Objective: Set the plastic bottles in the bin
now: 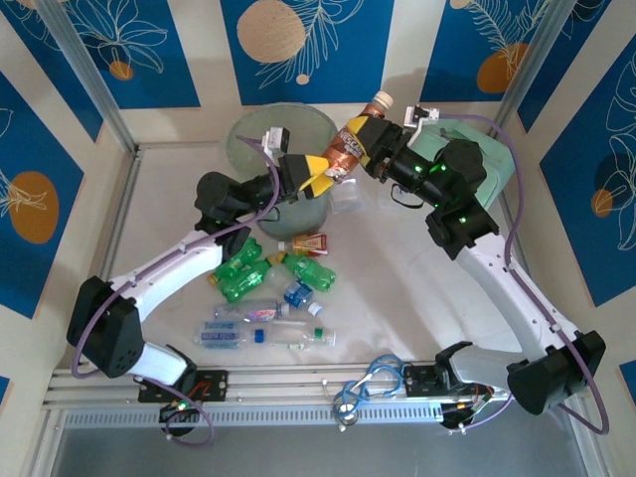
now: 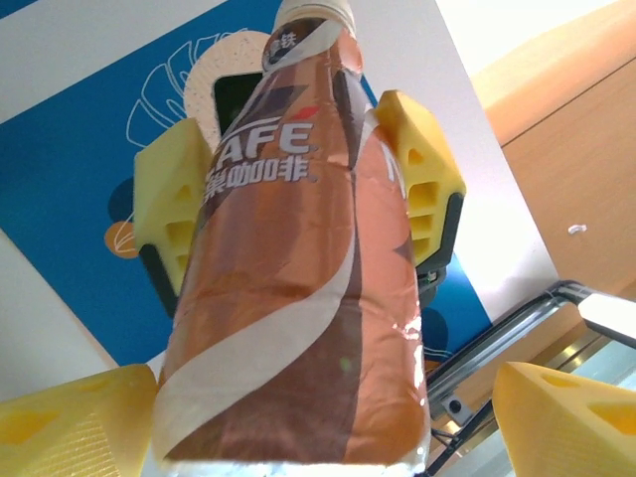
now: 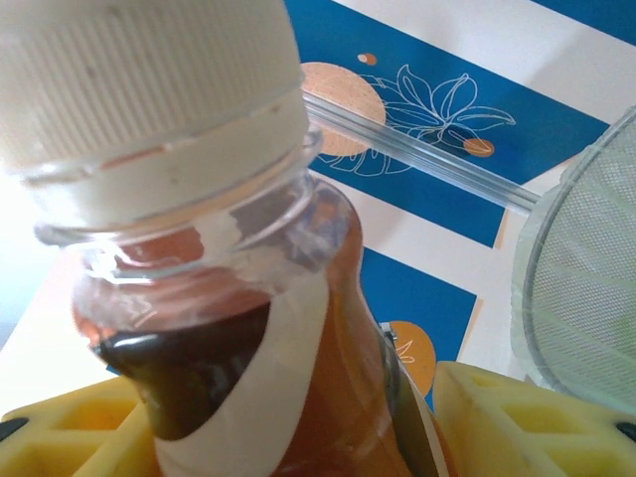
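A brown coffee-labelled plastic bottle [image 1: 356, 141] with a cream cap hangs tilted in the air just right of the bin [image 1: 260, 139], a pale-green translucent bucket at the back. My right gripper [image 1: 372, 149] is shut on the bottle's upper body; its yellow fingers [image 2: 422, 169] press on both sides of the label. My left gripper [image 1: 316, 181] stands open around the bottle's base [image 2: 298, 397], with a gap showing beside its right finger [image 2: 566, 417]. Close up, the cap and neck [image 3: 149, 89] rise above my right gripper [image 3: 298, 427]. Several more bottles [image 1: 243, 268] lie on the table.
Green, clear blue-labelled and red-labelled bottles [image 1: 308, 241] lie scattered between the two arms. A mint-green soft case [image 1: 487, 149] sits at the back right behind the right arm. The bin's rim [image 3: 586, 278] is close by the right wrist. Metal frame posts stand at the back corners.
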`<action>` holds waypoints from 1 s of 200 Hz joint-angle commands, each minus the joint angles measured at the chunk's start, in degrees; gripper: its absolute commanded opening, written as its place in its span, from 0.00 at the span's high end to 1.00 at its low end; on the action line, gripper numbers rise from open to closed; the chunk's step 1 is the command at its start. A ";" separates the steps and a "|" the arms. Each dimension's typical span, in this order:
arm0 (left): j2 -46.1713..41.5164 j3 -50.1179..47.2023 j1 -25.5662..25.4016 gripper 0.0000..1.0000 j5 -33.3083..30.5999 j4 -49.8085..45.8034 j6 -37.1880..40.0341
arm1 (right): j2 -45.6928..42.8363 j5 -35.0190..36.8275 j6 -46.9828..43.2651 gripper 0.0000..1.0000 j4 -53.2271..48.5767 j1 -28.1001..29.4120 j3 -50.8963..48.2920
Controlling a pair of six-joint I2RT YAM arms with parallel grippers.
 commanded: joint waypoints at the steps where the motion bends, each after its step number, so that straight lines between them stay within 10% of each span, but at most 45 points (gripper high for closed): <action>1: 1.21 1.90 -0.39 0.15 0.30 5.21 -1.65 | -0.09 -0.10 0.43 0.40 3.13 0.54 0.63; 130: 0.83 2.28 0.12 0.45 1.71 3.26 0.94 | -0.43 0.82 -0.11 0.37 2.39 1.46 -0.10; 166: -0.18 2.30 1.35 0.47 2.20 1.06 2.33 | -1.82 3.19 -3.15 0.00 -6.22 0.99 2.05; 200: -2.85 2.54 3.96 0.48 3.03 -5.80 7.15 | -4.49 7.42 -8.90 0.01 -24.13 -2.12 7.43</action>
